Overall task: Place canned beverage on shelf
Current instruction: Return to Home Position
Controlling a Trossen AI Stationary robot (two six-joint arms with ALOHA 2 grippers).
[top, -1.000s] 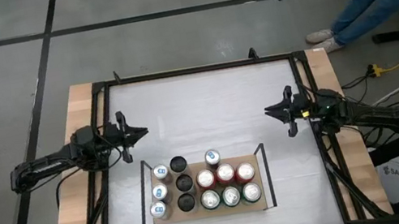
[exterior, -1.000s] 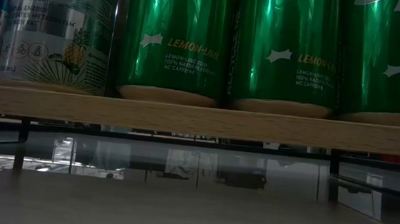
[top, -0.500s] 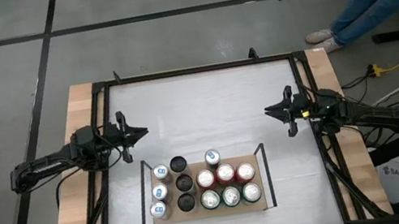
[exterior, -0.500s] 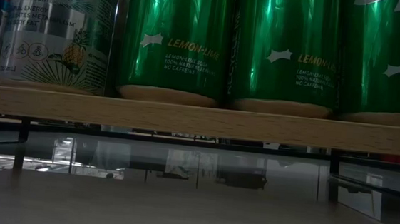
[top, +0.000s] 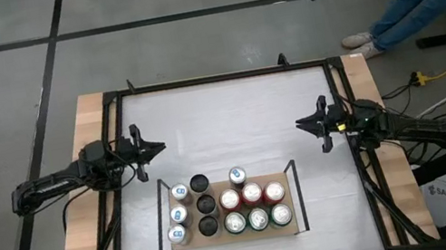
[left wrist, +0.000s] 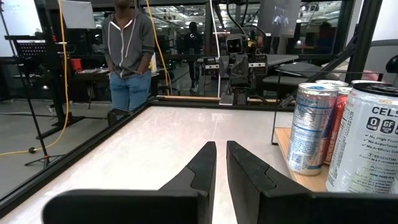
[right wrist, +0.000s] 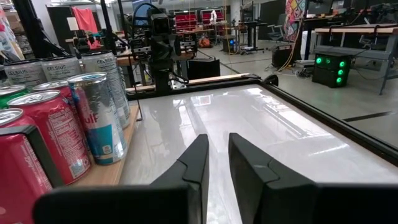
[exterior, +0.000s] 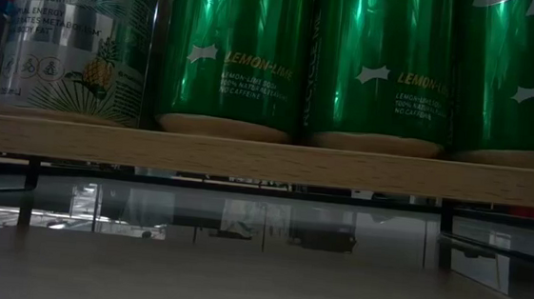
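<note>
From above, the left gripper (top: 159, 147) hangs over the table's left side and the right gripper (top: 300, 125) over its right side. Both are well clear of the shelf (top: 235, 237), which lies near the front edge. The shelf carries white cans (top: 178, 214), black cans (top: 206, 203), a blue can (top: 237, 176), red cans (top: 252, 194) and green cans (top: 259, 219).

At table height, green cans stand on the wooden board.

In the left wrist view the fingers (left wrist: 202, 168) are almost pressed together, holding nothing.

In the right wrist view the fingers (right wrist: 193, 165) look likewise, perhaps with a thin slit between them.
</note>
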